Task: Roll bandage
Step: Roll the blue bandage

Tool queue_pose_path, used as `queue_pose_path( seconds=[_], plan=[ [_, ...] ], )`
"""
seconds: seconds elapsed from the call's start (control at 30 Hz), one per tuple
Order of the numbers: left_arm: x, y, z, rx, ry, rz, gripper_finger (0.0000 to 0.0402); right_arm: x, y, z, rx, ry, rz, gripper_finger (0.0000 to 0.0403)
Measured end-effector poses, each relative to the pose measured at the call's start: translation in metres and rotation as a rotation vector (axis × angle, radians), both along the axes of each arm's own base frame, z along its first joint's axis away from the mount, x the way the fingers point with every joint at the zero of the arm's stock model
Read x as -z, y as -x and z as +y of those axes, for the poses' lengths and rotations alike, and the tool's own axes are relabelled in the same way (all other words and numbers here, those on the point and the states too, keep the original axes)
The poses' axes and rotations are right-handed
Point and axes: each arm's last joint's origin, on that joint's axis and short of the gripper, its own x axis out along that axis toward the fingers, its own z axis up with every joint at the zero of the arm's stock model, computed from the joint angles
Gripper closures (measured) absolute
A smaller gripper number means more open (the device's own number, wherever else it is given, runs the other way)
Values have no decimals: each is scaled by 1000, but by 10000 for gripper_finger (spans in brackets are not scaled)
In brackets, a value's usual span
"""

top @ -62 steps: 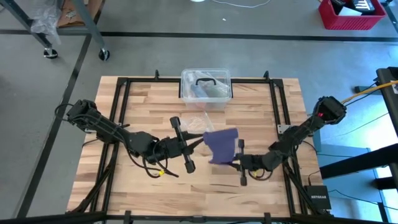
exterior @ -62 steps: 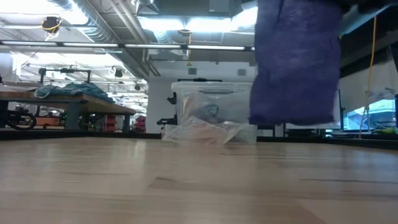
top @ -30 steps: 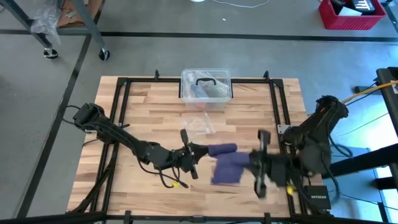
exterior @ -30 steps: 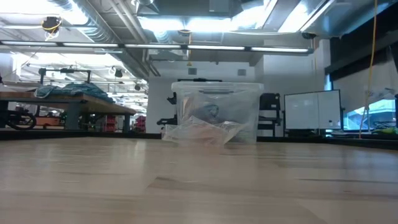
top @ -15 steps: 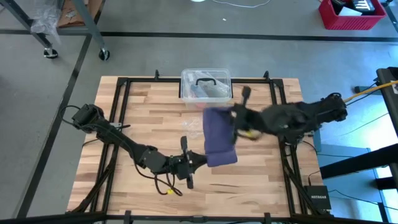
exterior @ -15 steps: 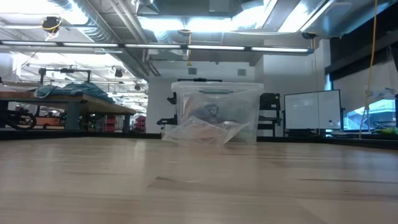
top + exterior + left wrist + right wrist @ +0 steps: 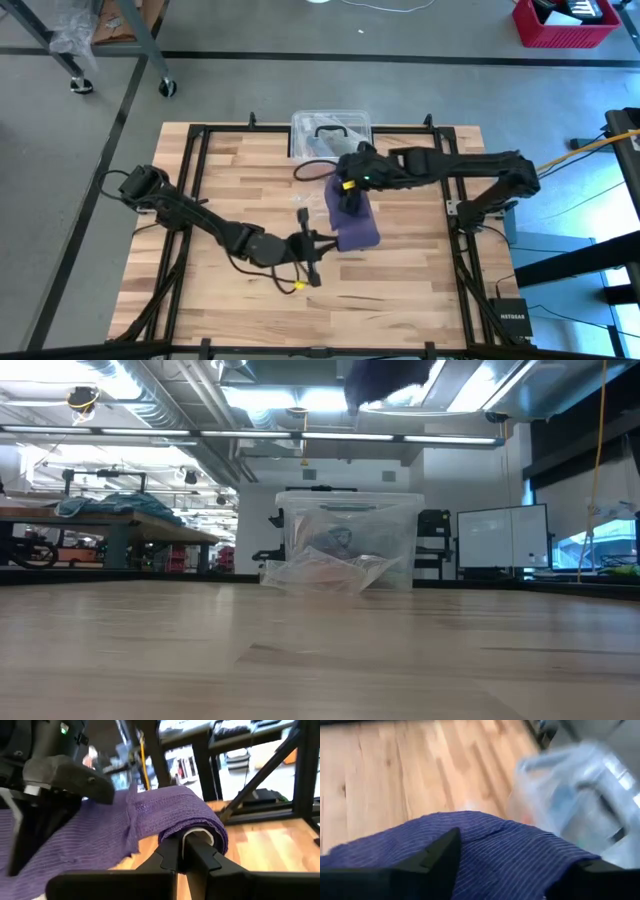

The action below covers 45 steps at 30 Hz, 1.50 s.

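Since half a second before, the right gripper (image 7: 352, 178) had swung from the table's right side to just in front of the clear plastic box (image 7: 331, 131), and the bandage (image 7: 351, 215) had drawn in beneath it. From above, we saw the purple bandage hanging above the wooden table (image 7: 240, 170), stretched between the two arms near the middle. The left gripper (image 7: 322, 241) held the strip's lower end.

At table height, we saw only a dark scrap of the bandage (image 7: 385, 375) at the top edge; the box (image 7: 346, 540) and the crinkled wrapper (image 7: 322, 573) stood on the far side.

In the left wrist view, the left gripper (image 7: 192, 851) was clamped on the bandage (image 7: 150, 822), which was wound into a roll around its fingers (image 7: 200, 851).

In the right wrist view, the bandage (image 7: 485, 852) draped between the right gripper's two fingers (image 7: 437, 852), which stood well apart.
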Motion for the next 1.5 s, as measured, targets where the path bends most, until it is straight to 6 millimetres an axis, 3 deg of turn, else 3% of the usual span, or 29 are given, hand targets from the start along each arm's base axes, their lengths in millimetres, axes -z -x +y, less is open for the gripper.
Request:
queue_pose_path(
  seconds=[0.2, 0.43, 0.7, 0.83, 0.93, 1.03, 1.17, 1.33, 1.5],
  plan=[
    [13, -5, 18, -63, 96, 87, 393, 15, -1, -10, 4, -123, 92, 134],
    [21, -7, 31, -122, 188, 129, 392, 8, 2, -9, 6, -122, 73, 132],
    [23, -7, 32, -97, 226, 150, 392, 1, -9, -12, 60, -71, -62, 132],
    [25, -5, 33, -105, 255, 180, 392, 5, -3, -12, 90, -160, 2, 132],
    [26, -3, 33, -107, 298, 193, 392, -10, 7, -11, 75, -180, -15, 132],
    [24, -4, 36, -36, 349, 207, 392, -33, 21, -9, 65, -180, -100, 132],
    [21, -3, 35, 104, 403, 256, 392, -44, 35, -8, 73, -170, -130, 132],
    [14, -1, 31, 237, 508, 258, 392, -40, 34, -8, 78, -168, -102, 132],
    [16, 0, 28, 293, 548, 297, 392, -26, 20, -9, 102, -185, -51, 132]
  ],
)
